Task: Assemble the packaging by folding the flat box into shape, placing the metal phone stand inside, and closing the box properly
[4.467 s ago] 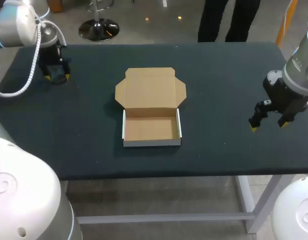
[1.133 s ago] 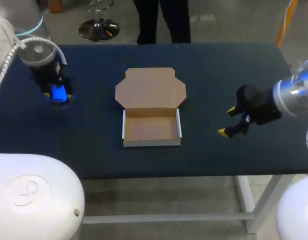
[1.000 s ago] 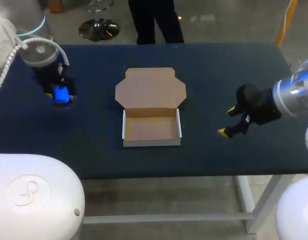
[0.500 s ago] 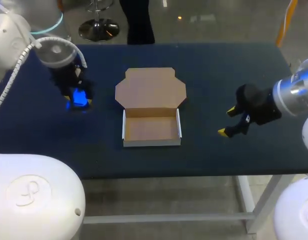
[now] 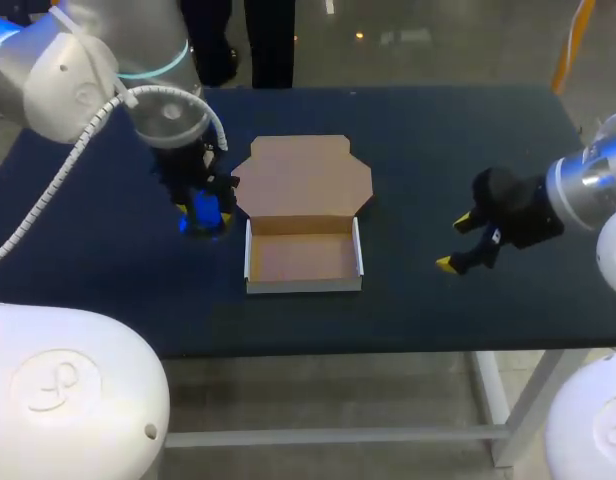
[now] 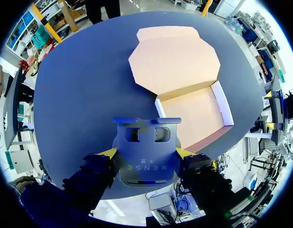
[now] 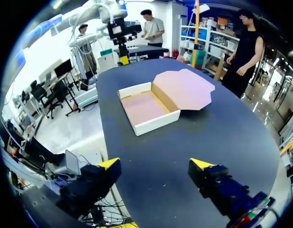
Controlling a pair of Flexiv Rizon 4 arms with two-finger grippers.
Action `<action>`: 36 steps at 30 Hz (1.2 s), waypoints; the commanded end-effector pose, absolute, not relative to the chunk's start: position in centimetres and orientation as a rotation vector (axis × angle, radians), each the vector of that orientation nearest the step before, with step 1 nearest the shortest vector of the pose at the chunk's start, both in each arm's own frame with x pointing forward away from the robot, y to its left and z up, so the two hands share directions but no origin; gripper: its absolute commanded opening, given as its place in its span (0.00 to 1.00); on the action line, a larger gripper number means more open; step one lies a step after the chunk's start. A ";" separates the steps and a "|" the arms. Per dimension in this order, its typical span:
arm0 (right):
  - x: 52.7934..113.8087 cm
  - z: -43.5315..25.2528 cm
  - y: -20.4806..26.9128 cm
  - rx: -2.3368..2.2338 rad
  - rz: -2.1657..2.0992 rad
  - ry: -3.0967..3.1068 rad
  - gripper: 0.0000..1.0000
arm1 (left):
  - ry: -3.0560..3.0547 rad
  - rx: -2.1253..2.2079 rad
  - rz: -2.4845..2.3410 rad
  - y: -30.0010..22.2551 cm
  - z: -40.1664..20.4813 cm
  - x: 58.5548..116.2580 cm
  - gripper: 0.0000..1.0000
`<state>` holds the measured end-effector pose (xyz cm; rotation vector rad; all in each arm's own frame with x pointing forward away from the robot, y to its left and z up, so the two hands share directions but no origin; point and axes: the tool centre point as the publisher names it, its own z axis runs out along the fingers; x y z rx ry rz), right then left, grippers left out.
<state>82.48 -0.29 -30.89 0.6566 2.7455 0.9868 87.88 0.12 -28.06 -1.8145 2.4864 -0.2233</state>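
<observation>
The cardboard box (image 5: 304,258) lies mid-table as an open tray, its lid flap (image 5: 303,178) flat behind it. My left gripper (image 5: 202,222) hovers just left of the tray, shut on the blue metal phone stand (image 5: 203,206). In the left wrist view the stand (image 6: 146,152) sits upright between the yellow fingertips (image 6: 108,153), with the tray (image 6: 196,116) and lid (image 6: 177,59) ahead of it. My right gripper (image 5: 463,245) hangs open and empty to the right of the box. Its wrist view shows the gripper (image 7: 155,164) wide apart, the tray (image 7: 147,108) ahead.
The dark table (image 5: 438,140) carries nothing besides the box. Bare surface lies on both sides of the box and along the front edge (image 5: 388,345). A person stands beyond the far edge, not reaching over.
My left arm has carried the phone stand rightward from the table's far left to just beside the box tray. The right arm has moved inward toward the box and lower; the box has stayed put.
</observation>
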 end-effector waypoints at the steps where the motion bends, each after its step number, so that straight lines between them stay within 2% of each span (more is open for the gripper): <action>1: 82.6 -30.7 -0.7 0.649 1.005 2.755 1.00 | 2.473 -1.803 -0.172 -2.1 -28.8 88.2 0.00; 17: 82.6 -30.7 -0.7 0.649 1.005 2.755 1.00 | 2.547 -1.721 -0.132 -8.9 -32.1 88.4 0.00; 36: 82.6 -30.7 -0.7 0.649 1.005 2.755 1.00 | 2.625 -1.604 -0.148 -13.3 -35.8 88.4 0.00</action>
